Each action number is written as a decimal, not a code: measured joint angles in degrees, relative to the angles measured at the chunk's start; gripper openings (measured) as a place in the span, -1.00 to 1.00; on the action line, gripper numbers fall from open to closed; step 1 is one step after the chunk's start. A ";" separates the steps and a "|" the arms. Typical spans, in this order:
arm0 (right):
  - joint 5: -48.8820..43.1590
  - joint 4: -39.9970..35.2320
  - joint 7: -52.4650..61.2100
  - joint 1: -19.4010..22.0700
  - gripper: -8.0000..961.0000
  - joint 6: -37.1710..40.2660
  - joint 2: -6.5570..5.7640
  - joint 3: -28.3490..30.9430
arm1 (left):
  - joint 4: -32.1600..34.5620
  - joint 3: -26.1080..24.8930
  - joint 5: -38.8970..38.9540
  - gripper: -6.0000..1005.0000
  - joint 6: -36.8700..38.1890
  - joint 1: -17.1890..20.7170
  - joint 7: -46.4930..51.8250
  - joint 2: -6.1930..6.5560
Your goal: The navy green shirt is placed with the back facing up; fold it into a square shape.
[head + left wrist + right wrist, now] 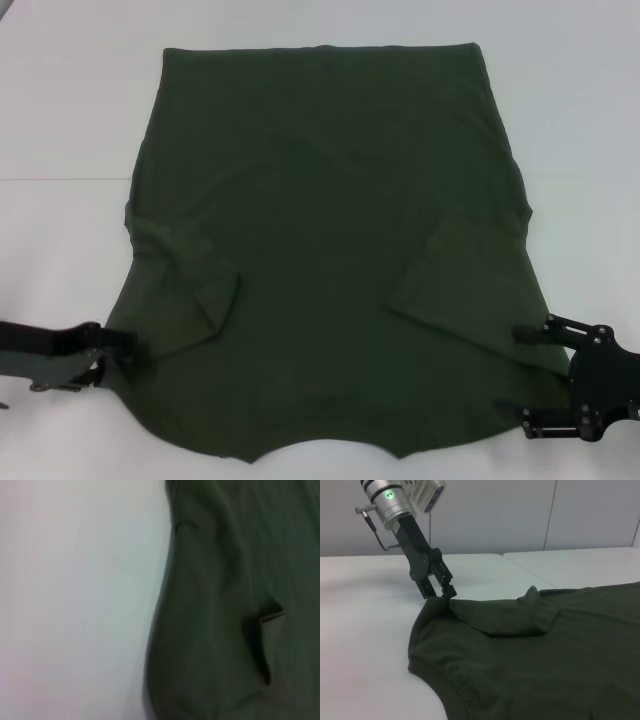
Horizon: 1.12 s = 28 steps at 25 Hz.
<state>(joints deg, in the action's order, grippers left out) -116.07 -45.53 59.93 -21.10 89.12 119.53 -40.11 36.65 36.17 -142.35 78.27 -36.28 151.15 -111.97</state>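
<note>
The navy green shirt (330, 200) lies flat on the white table (70, 110), collar end nearest me, both short sleeves turned inward over the body. My left gripper (135, 345) is at the shirt's left shoulder edge. The right wrist view shows that gripper (442, 594) open at the fabric, with the cloth (545, 655) raised slightly at that spot. The left wrist view holds only the shirt's edge (225, 580) and bare table. My right gripper (525, 380) stands open at the right shoulder edge, one finger on either side of the shirt's corner.
White tabletop surrounds the shirt on all sides. A seam between table sections (60, 178) runs across on the left. A pale wall (520, 515) stands behind the table in the right wrist view.
</note>
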 joint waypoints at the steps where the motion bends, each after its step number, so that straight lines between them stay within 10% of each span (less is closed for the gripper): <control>1: 0.07 0.00 0.01 0.03 0.96 0.00 0.00 0.01 | 0.28 0.66 -0.55 0.65 -0.24 0.00 0.01 -0.09; 4: 0.26 0.00 0.07 0.17 0.96 -0.01 0.00 0.04 | 0.30 1.21 -1.43 0.63 -0.96 -0.11 0.17 -0.09; 17: 0.41 0.00 0.10 0.22 0.96 0.42 0.00 0.48 | 0.30 1.50 -1.68 -0.71 -1.43 0.02 0.52 -0.09; 23: 0.40 -0.65 6.51 0.25 0.96 0.72 -0.09 1.31 | 0.36 1.54 -1.71 -0.80 -1.30 0.16 0.12 -0.23; 28: -1.46 -8.98 35.51 -1.14 0.96 4.13 -2.04 2.23 | 0.65 1.35 -1.65 -0.83 -1.08 0.35 -1.71 -0.40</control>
<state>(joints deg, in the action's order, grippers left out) -117.53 -54.50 95.44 -22.24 93.25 117.49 -37.88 37.31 37.52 -144.00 77.19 -35.93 149.44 -112.37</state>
